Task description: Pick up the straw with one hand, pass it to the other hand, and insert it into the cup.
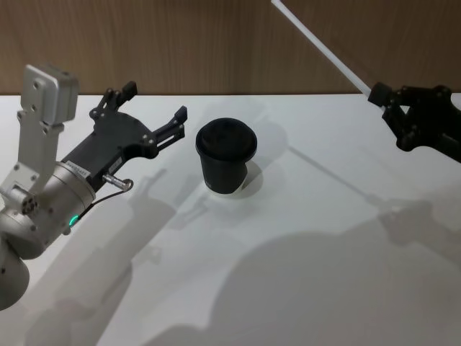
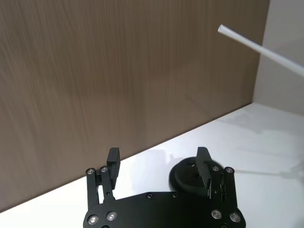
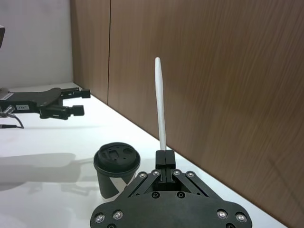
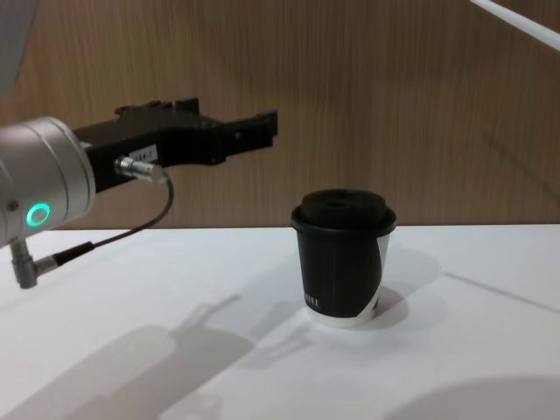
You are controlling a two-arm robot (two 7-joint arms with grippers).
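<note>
The black cup point(image 1: 227, 164) stands on the white table point(image 1: 310, 288), lid on. Just left of it, up in the air, the left gripper point(image 1: 155, 102) spreads its fingers wide, holding nothing. Farther right, the right gripper point(image 1: 379, 94) pinches one end of the straw point(image 1: 320, 45), which slants up high.

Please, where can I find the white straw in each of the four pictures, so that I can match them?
Head view: the straw runs diagonally at top right, its lower end in the right gripper.
Left wrist view: upper right, slanting off the edge.
Right wrist view: centre, standing up from the gripper.
Chest view: top right corner.
Shared landmark: the black cup.
</note>
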